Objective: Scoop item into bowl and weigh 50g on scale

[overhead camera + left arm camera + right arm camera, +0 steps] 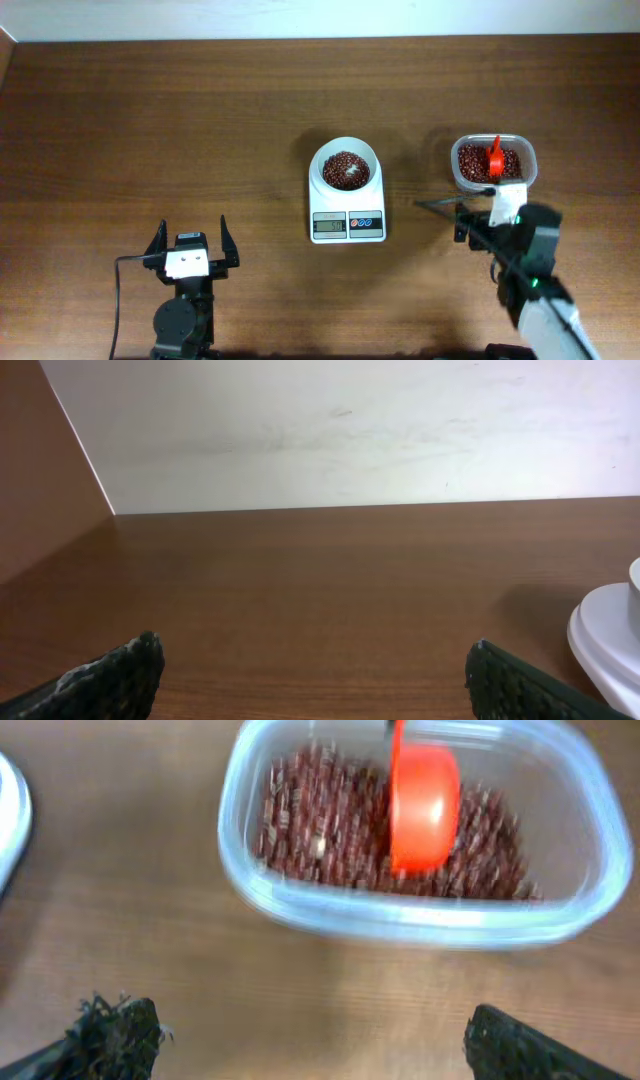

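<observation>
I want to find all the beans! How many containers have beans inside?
2. The white bowl sits on the scale; the clear tub sits to its right, with an orange scoop in it. None look hidden.

A dark brown wood-grain table (150, 120) fills the scene. Along its far edge stands a plain off-white wall (350, 430), faintly scuffed. The light is soft and even, leaving a dull sheen on the wood.
</observation>
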Controlling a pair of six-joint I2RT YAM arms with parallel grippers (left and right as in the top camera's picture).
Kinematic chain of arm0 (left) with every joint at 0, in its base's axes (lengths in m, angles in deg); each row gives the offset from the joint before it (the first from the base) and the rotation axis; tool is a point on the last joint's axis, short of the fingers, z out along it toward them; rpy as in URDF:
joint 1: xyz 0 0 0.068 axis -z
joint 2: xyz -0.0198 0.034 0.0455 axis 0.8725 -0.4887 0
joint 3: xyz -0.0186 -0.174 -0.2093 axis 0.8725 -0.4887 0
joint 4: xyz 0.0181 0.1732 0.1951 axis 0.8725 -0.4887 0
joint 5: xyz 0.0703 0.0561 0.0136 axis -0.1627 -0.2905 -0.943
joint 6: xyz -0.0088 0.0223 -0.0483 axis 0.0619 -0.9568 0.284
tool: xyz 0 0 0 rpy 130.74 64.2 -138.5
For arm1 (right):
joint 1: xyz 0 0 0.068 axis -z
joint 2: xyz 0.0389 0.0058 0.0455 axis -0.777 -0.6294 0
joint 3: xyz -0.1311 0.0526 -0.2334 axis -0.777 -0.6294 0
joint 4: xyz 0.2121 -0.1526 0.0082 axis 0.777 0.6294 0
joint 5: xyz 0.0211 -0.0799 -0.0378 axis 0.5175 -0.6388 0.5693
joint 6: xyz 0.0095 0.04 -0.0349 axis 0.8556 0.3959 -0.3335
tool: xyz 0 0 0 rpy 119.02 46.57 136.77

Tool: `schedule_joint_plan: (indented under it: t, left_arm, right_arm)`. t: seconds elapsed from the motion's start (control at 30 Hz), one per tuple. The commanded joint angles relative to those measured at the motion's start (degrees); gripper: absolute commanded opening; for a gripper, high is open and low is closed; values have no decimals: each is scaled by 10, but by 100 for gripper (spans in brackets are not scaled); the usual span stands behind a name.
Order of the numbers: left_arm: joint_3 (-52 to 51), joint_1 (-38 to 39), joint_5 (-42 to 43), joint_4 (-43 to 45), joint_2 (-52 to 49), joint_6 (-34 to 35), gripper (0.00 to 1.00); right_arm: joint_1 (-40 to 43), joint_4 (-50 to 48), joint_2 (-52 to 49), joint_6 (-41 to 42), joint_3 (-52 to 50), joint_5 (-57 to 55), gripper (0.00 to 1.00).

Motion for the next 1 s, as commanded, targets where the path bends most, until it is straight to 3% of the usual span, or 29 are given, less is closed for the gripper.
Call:
schedule_joint_plan:
  t: [0.0,0.07,0.5,0.6,0.73,0.97]
  left_arm:
    - [-1,-4,6,-3,3,-9,99]
    - [-1,-4,6,-3,3,-9,99]
    - [-1,-4,6,-3,3,-9,99]
    - [-1,-4,6,-3,3,-9,99]
    - [-1,-4,6,-3,3,-9,99]
    - [-1,-4,6,-3,3,-9,99]
  right_arm:
    - [-3,-88,55,-3,-100,-3,99]
    - [-3,-123,88,-3,-146,-3,99]
    - [-8,56,297,-4,-156,-4,99]
    - [-35,129,408,-6,-156,-35,99]
    - [-49,126,609,-28,-156,-48,99]
    - [-49,130,605,-3,-156,-51,99]
